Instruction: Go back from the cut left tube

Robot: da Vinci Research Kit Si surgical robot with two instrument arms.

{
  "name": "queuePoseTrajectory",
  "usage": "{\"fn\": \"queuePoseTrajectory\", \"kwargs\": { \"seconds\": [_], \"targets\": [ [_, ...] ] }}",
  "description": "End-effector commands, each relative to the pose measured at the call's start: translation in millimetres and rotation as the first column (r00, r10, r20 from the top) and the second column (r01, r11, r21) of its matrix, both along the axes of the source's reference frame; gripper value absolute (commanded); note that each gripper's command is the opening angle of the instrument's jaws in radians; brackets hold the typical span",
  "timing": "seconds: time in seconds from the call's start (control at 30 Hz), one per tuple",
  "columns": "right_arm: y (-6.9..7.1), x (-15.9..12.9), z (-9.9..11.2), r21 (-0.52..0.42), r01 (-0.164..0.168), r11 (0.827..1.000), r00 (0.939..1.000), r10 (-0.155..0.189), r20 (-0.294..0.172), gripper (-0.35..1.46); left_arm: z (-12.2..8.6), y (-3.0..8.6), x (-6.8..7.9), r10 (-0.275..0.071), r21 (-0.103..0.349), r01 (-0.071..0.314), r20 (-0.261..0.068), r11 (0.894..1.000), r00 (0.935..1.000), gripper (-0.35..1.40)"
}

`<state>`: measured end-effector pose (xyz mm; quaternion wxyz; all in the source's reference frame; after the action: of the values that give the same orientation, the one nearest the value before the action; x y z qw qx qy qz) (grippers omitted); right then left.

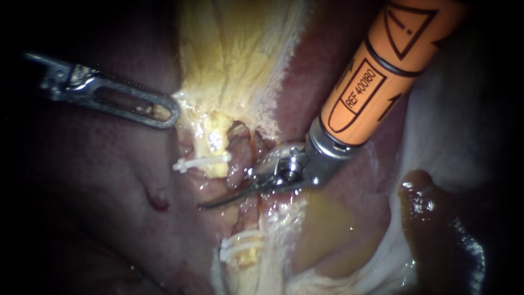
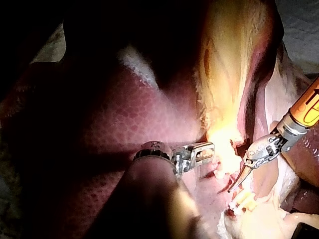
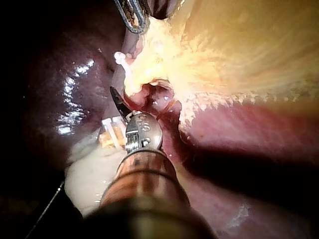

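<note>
The cut tube (image 1: 240, 150) lies in a furrow of the liver (image 1: 98, 180), at the foot of the yellow tissue (image 1: 234, 60) that fans out above it. Its upper stump is yellow and carries a single clip (image 1: 199, 163), white and set crosswise, while the lower stump carries a pair of clips (image 1: 240, 247) close together. The right instrument (image 1: 204, 206) comes in on an orange shaft (image 1: 376, 71) from the upper right. Its thin curved blades are closed together on nothing and lie across the gap between the two stumps, with the tip out over the liver just past the tube. Whether the blades touch the tissue under them cannot be told. The left instrument (image 1: 170, 113) reaches in from the left, apart from the cut, and its windowed jaws are clamped on the edge of the yellow tissue — a shred of it shows through the window. In the right wrist view the upper stump's open mouth gapes just ahead of the blades' hinge, with the single clip farther ahead and the pair of clips beside the hinge.
</note>
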<state>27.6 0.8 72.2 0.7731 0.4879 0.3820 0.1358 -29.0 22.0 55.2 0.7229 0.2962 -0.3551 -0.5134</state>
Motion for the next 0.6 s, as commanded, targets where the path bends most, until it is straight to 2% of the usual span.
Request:
{"fn": "queuePoseTrajectory", "kwargs": {
  "seconds": [0.03,0.17,0.2,0.23,0.27,0.33,0.43,0.47,0.6],
  "targets": [
    [-0.1,0.0,0.1,0.000,0.003,1.000,1.0000,-0.003,-0.001,-0.35,0.0,0.0,0.0,0.000,0.000,0.000,0.000,1.000,1.0000,-0.35],
    [-0.5,0.0,0.4,-0.003,0.011,1.000,0.9999,-0.011,-0.005,-0.35,0.0,0.0,0.0,0.000,0.000,0.000,0.000,1.000,1.0000,-0.35],
    [-0.5,0.1,0.4,-0.003,0.011,1.000,0.9999,-0.011,-0.005,-0.21,0.0,0.0,0.0,0.000,0.000,0.000,0.000,1.000,1.0000,-0.35],
    [-0.6,0.1,0.4,-0.002,0.010,1.000,0.9999,-0.010,-0.008,0.22,0.0,0.0,0.0,0.001,0.000,-0.001,0.000,1.000,1.0000,-0.35],
    [-0.6,0.1,0.4,-0.003,0.006,1.000,0.9999,-0.006,-0.009,0.47,0.0,0.0,0.0,0.001,0.000,-0.001,0.001,1.000,1.0000,-0.35],
    [-0.6,0.1,0.4,-0.003,-0.007,1.000,0.9998,0.007,-0.016,0.89,0.0,0.0,0.1,0.001,0.000,-0.001,0.001,1.000,1.0000,-0.35],
    [-0.7,0.2,0.3,-0.025,-0.062,0.998,0.9980,0.062,-0.013,1.31,0.1,0.0,0.1,0.001,0.000,-0.001,0.001,1.000,1.0000,-0.35],
    [-0.7,0.2,0.2,-0.029,-0.075,0.997,0.9972,0.074,-0.012,1.35,0.1,0.0,0.1,0.001,0.000,-0.001,0.001,1.000,1.0000,-0.35],
    [-0.9,0.2,0.0,-0.031,-0.078,0.997,0.9969,0.077,-0.011,1.41,0.1,0.0,0.1,0.001,0.000,-0.001,0.001,1.000,1.0000,-0.35]
  ]
}}
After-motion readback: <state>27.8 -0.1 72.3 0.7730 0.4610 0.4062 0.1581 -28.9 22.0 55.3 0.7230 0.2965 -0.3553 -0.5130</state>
